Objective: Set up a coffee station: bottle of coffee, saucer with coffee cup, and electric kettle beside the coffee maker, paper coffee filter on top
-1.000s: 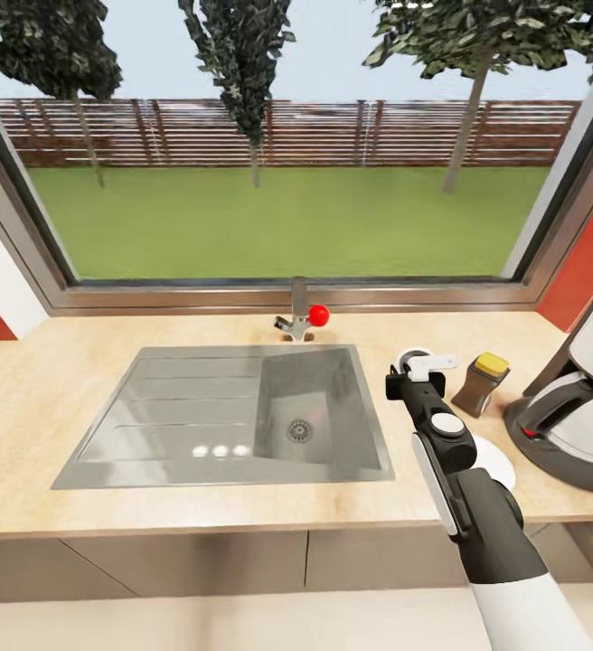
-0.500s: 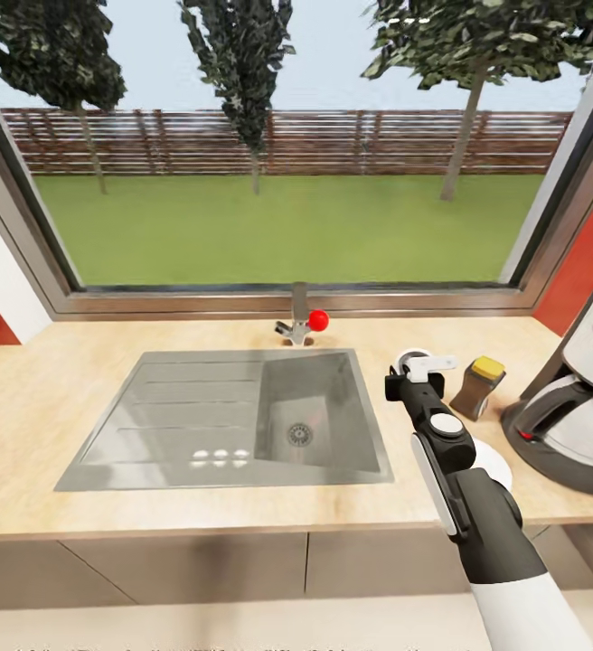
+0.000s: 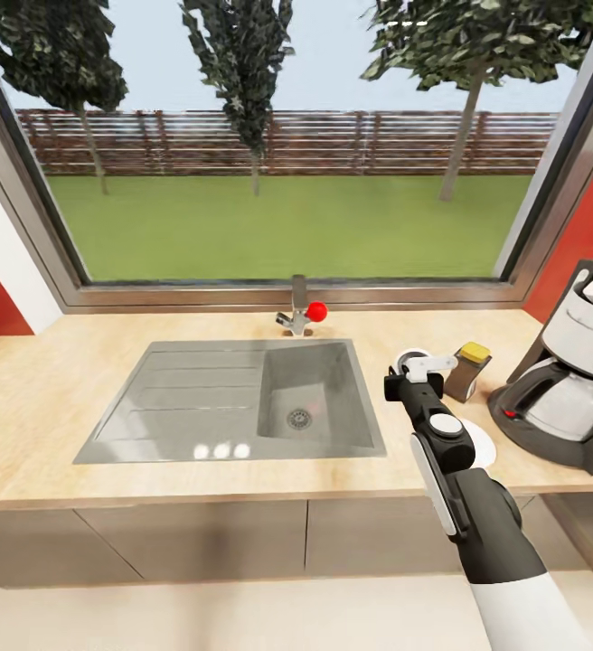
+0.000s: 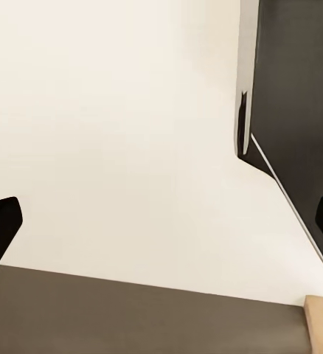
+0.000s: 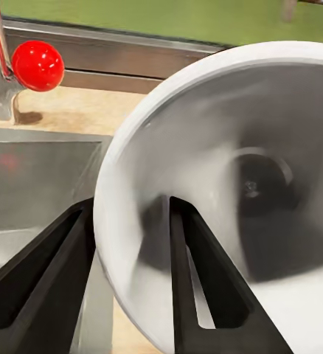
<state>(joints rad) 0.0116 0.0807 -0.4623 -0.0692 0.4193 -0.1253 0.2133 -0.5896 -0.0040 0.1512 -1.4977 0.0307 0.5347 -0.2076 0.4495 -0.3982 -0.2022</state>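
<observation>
My right gripper (image 3: 413, 369) is shut on the white coffee cup (image 3: 410, 357), held just above the kitchen countertop (image 3: 52, 398) right of the sink. In the right wrist view one finger (image 5: 182, 243) sits inside the cup (image 5: 235, 184) and the other outside its wall. The white saucer (image 3: 484, 443) lies on the counter, partly behind my forearm. The brown bottle of coffee (image 3: 466, 371) with its yellow lid stands between cup and coffee maker (image 3: 568, 380). My left gripper (image 4: 161, 228) is open, over pale floor. The electric kettle is out of view.
A steel sink (image 3: 197, 398) with drainboard is set into the counter, with a tap and red knob (image 3: 315, 312) behind it. A wide window frame (image 3: 287, 294) runs along the back. Grey cabinets (image 3: 206, 542) sit below the counter edge.
The whole head view has shifted: the counter and its things now sit further away, so the camera moved. The cup stays in my right gripper.
</observation>
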